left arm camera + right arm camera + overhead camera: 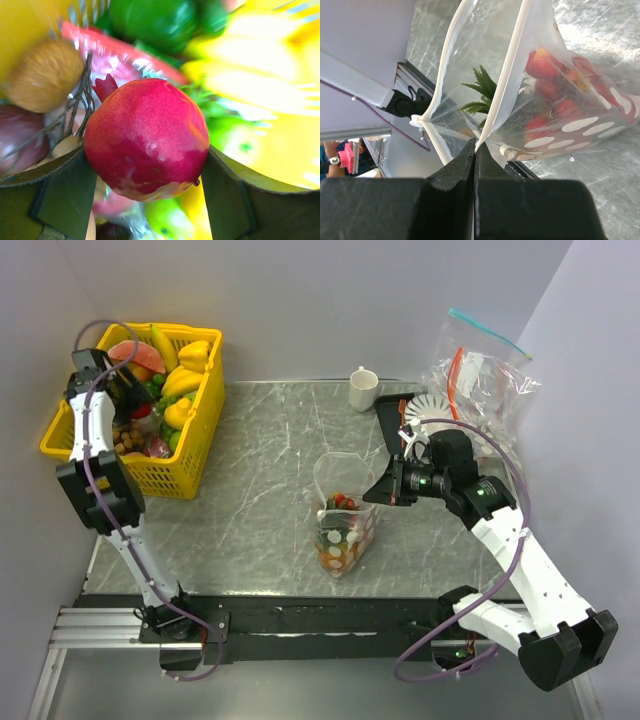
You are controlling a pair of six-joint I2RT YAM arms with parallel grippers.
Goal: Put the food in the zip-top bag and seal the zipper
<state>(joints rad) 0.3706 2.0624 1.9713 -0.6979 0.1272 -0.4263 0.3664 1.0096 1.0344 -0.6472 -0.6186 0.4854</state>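
Note:
The dotted zip-top bag [345, 525] stands mid-table with its mouth open upward. Inside it, red strawberries [555, 85] and the pineapple's green crown [480, 92] show through the plastic. My right gripper [385, 487] is shut on the bag's whitish zipper strip [507, 75] at the right rim, and its fingertips [467, 155] pinch the strip's edge. My left gripper [130, 405] is down in the yellow basket [205, 430], shut on a round red apple [147, 137] held between its fingers [65, 195].
The basket at the far left holds bananas [190, 365], a watermelon slice [130, 352] and green fruit. A white cup [363, 388] stands at the back. Other clear bags [480, 370] with teal and orange strips lie at the back right beside a black tray [395, 420].

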